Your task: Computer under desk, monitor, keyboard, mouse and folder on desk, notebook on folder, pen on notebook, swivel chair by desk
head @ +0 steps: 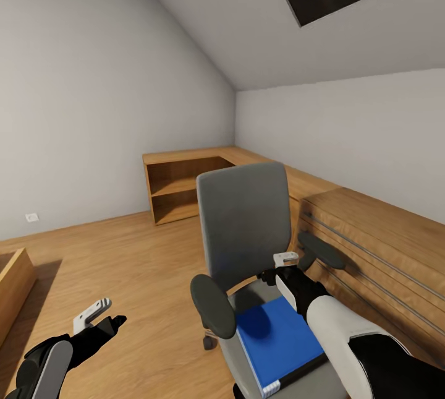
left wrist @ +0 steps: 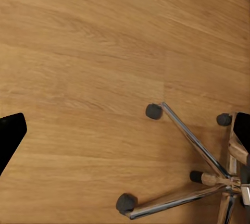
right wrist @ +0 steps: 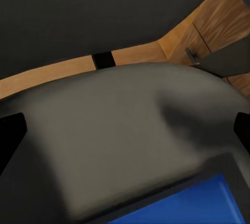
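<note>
Just below the right end effector [head: 285, 269], whose fingers stand apart over the chair [head: 247, 232] seat, lies the blue folder [head: 278, 340], while the left end effector [head: 99, 318], fingers also apart, hangs over bare floor [left wrist: 78, 52].

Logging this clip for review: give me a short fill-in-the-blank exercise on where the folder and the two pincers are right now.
1. The blue folder lies on the seat of the swivel ____.
2. The right pincer hangs over the seat, between the folder and the chair's ____.
3. The left pincer is held over the wooden ____, jaws apart.

Missing words: chair; backrest; floor
</note>
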Robot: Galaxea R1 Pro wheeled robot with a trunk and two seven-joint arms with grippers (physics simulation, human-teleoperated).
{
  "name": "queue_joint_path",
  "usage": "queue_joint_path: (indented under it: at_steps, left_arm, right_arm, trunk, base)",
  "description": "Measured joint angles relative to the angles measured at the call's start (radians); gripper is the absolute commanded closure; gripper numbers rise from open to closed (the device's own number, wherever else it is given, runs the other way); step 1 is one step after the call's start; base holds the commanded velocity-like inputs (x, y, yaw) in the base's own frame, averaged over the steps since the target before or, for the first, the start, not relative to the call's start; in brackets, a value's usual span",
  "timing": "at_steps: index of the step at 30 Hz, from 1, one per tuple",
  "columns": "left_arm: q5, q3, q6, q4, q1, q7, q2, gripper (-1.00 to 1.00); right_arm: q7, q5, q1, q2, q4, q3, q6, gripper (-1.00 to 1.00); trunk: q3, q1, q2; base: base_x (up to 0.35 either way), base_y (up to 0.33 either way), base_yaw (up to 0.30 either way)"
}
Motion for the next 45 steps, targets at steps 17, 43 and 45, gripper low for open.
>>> queue_joint_path:
  at_steps: [17,43,45]
  left_arm:
    - [0.004,0.003,0.001,-0.006,0.0,-0.001,0.0,-1.0]
    - [0.005,0.002,0.0,-0.009,0.0,-0.002,0.0,-1.0]
    - [0.006,0.002,0.0,-0.009,0.0,-0.002,0.0,-1.0]
  right_arm:
    - [0.0,0.001,0.0,0.0,0.0,0.0,0.0,-1.0]
    - [0.0,0.001,0.0,0.0,0.0,0.0,0.0,-1.0]
    - [0.0,0.001,0.0,0.0,0.0,0.0,0.0,-1.0]
  trunk:
    - [0.0,0.0,0.0]
    - [-0.081,0.1,-0.182]
    - [-0.088,0.107,-0.196]
  base:
    - [0.001,0.0,0.0]
    - [0.0,0.0,0.0]
    - [0.0,0.0,0.0]
